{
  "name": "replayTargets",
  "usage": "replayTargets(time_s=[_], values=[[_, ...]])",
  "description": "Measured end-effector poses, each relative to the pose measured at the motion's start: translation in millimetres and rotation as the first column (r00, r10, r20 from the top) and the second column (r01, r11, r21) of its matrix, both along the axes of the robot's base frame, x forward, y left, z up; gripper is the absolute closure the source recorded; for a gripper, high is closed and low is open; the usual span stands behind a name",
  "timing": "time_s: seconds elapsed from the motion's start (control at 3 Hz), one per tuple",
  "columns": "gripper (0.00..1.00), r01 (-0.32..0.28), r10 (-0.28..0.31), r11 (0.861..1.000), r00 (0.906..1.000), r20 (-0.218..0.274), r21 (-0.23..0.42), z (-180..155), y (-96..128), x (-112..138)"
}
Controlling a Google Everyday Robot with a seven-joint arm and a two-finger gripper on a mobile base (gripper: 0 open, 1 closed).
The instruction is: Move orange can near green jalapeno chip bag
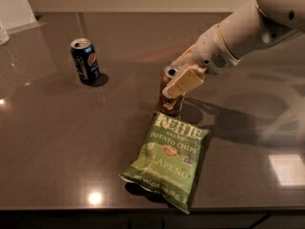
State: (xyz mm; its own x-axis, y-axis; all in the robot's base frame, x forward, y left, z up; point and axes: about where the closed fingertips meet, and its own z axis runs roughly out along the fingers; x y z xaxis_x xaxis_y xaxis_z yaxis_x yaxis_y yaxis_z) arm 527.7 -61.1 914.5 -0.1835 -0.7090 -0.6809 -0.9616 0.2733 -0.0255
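1 orange can (174, 104) w/ open jaws at it, beside green jalapeno chip bag (167, 159); blue can (86, 61) apart

Dim rm, overhead light. Glare spots on dark glossy stone counter (57, 142) nr front & left edges, pale square nr front-right corner. Cream two-finger gripper (175, 89), mid-counter, open at small orange-brown metal can (173, 105), throws soft shadow twd right edge.

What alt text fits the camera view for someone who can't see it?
The robot's tool is at the upright orange can, which stands just behind the flat green jalapeno chip bag on a dark counter. A blue can stands off to the left.
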Motion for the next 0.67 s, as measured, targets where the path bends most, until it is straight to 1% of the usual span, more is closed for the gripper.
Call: replayTargets(time_s=[0.33,0.67], values=[[0.0,-0.002,0.002,1.0,1.0,0.001,-0.001,0.4,1.1,-0.6],[0.0,-0.002,0.002,1.0,1.0,0.001,-0.001,0.4,1.1,-0.6]])
